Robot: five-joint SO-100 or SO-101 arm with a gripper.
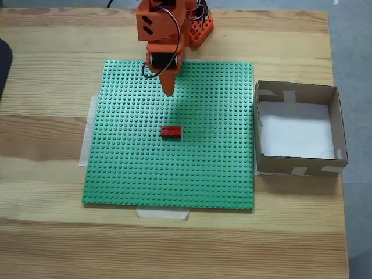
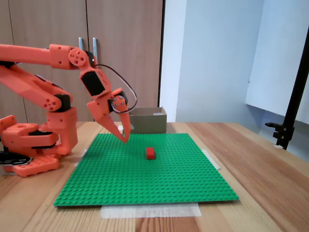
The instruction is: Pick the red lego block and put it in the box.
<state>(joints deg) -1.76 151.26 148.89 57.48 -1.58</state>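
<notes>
The red lego block (image 1: 171,132) (image 2: 150,153) lies flat near the middle of the green studded baseplate (image 1: 209,174) (image 2: 145,181). My orange gripper (image 1: 168,91) (image 2: 127,138) hangs just above the plate, tips pointing down, a short way from the block on the arm-base side. Its fingers meet at the tips and hold nothing. The brown cardboard box (image 1: 296,165) (image 2: 148,123) with a white bottom stands off the plate; it is at the right in the top-down fixed view and behind the plate in the side fixed view.
The arm's orange base (image 1: 197,29) (image 2: 34,145) sits at the plate's far edge in the top-down fixed view. Pale tape strips (image 1: 163,213) hold the plate to the wooden table. A black stand (image 2: 289,121) rises at the right of the side view.
</notes>
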